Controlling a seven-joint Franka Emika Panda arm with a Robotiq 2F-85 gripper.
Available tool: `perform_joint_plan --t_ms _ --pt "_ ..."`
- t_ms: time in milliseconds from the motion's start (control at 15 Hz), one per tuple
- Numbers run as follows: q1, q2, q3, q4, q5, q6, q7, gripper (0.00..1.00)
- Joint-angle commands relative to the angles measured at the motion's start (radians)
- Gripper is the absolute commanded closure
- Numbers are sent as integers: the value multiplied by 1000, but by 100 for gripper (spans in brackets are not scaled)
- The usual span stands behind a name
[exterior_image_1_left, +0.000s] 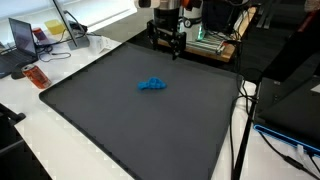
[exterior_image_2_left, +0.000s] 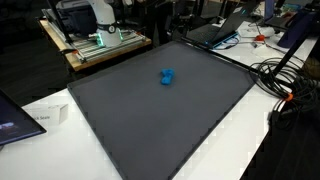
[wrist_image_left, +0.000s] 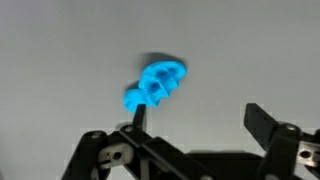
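The hand (exterior_image_1_left: 168, 42) is held released, jaws spread wide, over the far edge of the dark surface (exterior_image_1_left: 100, 125); a blue object (exterior_image_1_left: 152, 85) is left lying apart, ungrasped.

Inventory, by count:
- blue object (exterior_image_1_left: 152, 85): one
- dark mat (exterior_image_1_left: 110, 135): one
- white table (exterior_image_1_left: 30, 140): one
- claw (wrist_image_left: 197, 120): one, with two fingers (wrist_image_left: 262, 125)

The white table (exterior_image_1_left: 40, 135) carries 1 dark grey mat (exterior_image_1_left: 110, 120) that covers most of its top. In both exterior views, 1 small blue object (exterior_image_1_left: 152, 85) lies near the mat's centre. Cables (exterior_image_2_left: 283, 82) lie on the table beside the mat.
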Motion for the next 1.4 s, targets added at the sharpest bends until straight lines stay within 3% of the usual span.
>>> perform_joint_plan --t_ms 0,400,733,1333 --pt "-37 32 -2 -6 24 20 30 0" --pt "-90 112 -31 -35 139 119 49 0" --pt "-96 175 -40 -48 243 209 84 0" --pt "-77 251 -69 -38 249 251 263 0"
